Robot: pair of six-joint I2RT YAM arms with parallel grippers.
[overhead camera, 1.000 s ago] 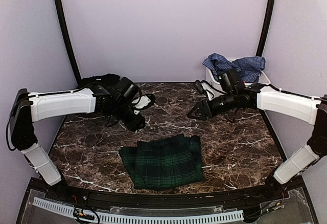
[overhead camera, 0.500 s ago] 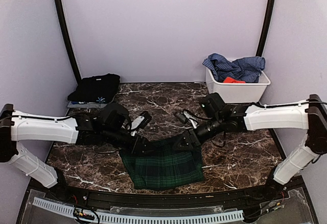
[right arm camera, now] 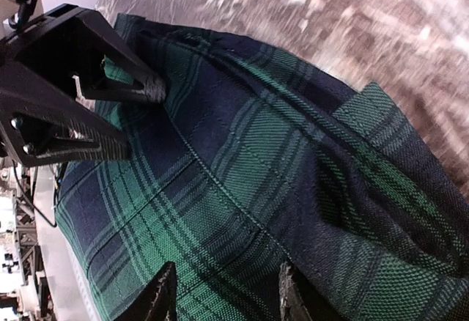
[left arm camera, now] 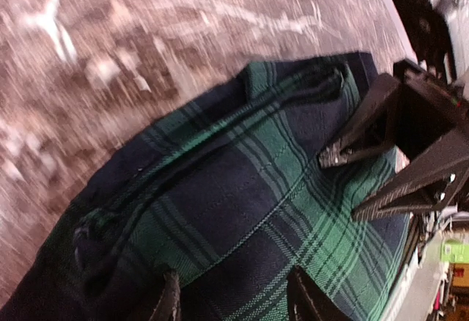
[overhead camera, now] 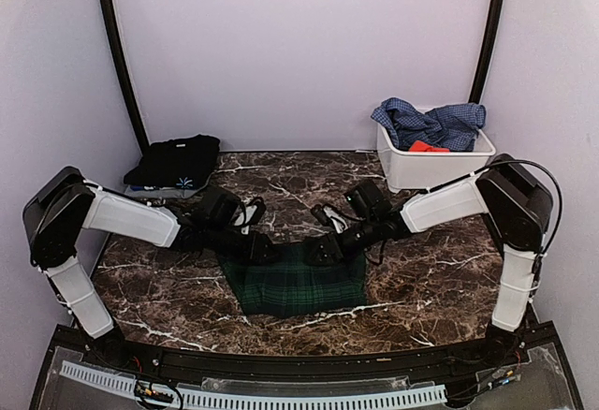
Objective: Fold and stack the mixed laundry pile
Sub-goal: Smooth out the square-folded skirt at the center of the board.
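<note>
Both arms are reaching low over the dark marble worktop (overhead camera: 430, 270), and the left end effector (overhead camera: 257, 249) and right end effector (overhead camera: 323, 249) sit at the far edge of the folded green-navy plaid garment (overhead camera: 295, 288), one near each far corner, tips pointing toward each other. The rest of the plaid lies flat on the near side of both. In each wrist view the fingers are spread a bit with plaid filling the gap, but honestly I can't tell if either one is actually pinching the cloth or just sitting on it. Well behind the right end effector and off to its right there's a white bin (overhead camera: 435, 168) with the blue checked shirt (overhead camera: 430, 120) and a small red-orange piece (overhead camera: 427, 146) in it. Behind the left end effector, out to its left, sits a folded black garment (overhead camera: 176, 160).
</note>
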